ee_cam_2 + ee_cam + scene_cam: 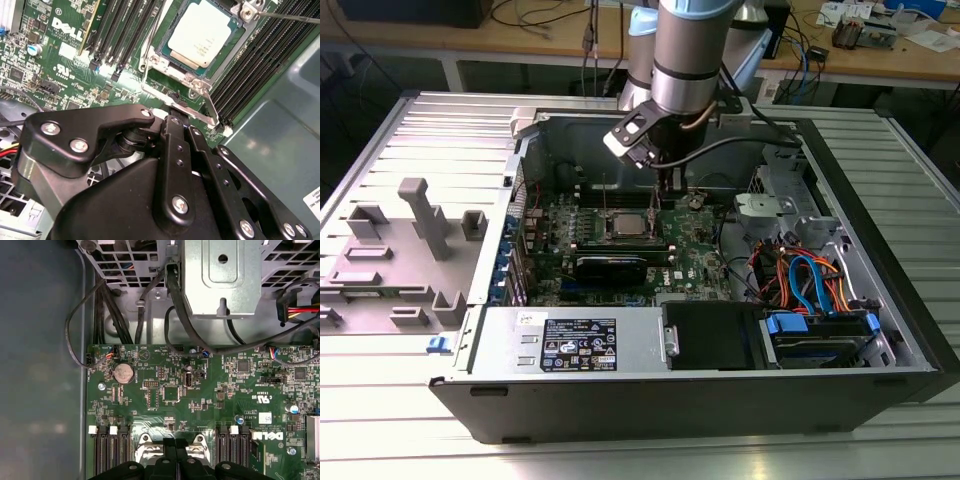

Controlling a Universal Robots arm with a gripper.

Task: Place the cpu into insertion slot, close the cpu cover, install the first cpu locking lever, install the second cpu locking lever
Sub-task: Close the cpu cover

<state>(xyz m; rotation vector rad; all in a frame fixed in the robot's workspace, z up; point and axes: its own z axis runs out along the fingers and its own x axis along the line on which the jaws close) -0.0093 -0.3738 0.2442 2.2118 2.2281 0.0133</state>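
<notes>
Pressure matters here: the cpu [202, 32] sits in the insertion slot [162, 47], and the cpu cover [175, 71] looks raised beside it. The gripper [176, 120], fingers together (nothing between them), meets the raised cpu cover; a steady, square push seems best.

Cpu [202, 32]: flat square chip with a dull silver-grey top, seated level in the insertion slot.
Insertion slot [165, 52]: square socket with a dark rim showing round the chip. It sits in the middle area of the green motherboard [65, 75], clear of its corners.
Cpu cover [223, 56]: grey metal frame standing raised beside the chip, which lies uncovered.
Raised locking lever [285, 18]: thin steel rod angling away from a slot corner, not hooked down.
Low locking lever [177, 104]: bent steel rod along the slot's edge. Whether it is latched cannot be told.
</notes>
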